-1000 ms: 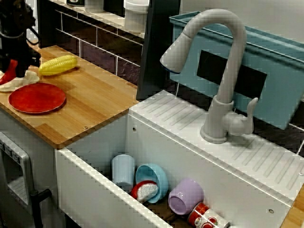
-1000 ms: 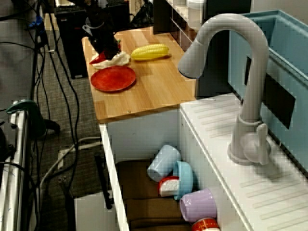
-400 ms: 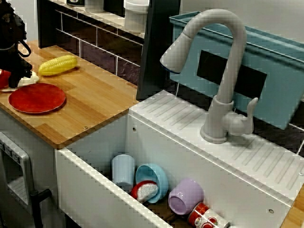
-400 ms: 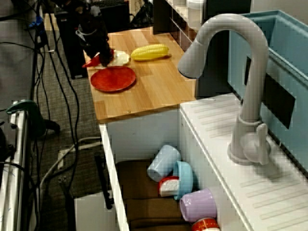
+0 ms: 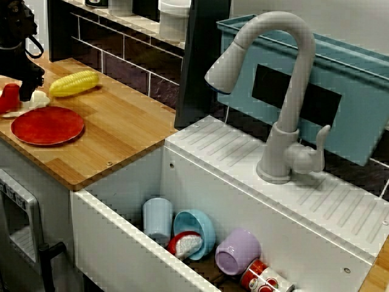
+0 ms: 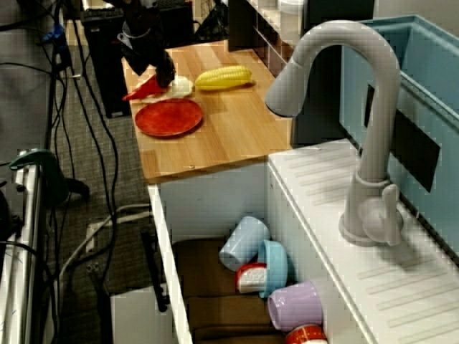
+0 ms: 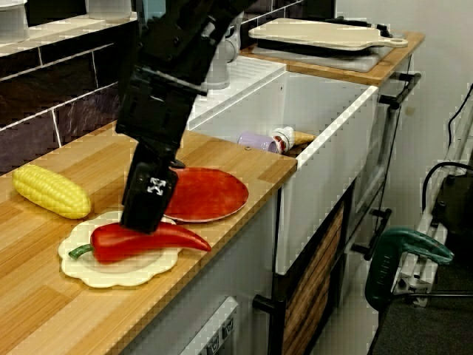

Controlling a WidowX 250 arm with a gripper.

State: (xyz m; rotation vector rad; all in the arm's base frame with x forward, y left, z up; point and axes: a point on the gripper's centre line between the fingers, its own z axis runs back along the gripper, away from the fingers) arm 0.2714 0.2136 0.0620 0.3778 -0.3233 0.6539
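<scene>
Black pincer (image 7: 148, 214) at glossy curved red pepper (image 7: 140, 242) directly under it, pepper lying on cream scalloped plate (image 7: 81, 262). Bumpy yellow corn cob (image 7: 50, 191) wall-side of pincer; flat round red plate (image 7: 211, 194) just beside. Wood-plank desk (image 7: 44, 318).

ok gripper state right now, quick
Gripper: fingers down on the red pepper on the cream plate; whether they clamp it cannot be told.

Mock kitchen in lab: sink (image 5: 200, 176) w/ faucet (image 5: 296, 91), wood counter (image 5: 121, 131), tile backsplash (image 5: 124, 70); cables (image 6: 93, 247) across carpet.
</scene>
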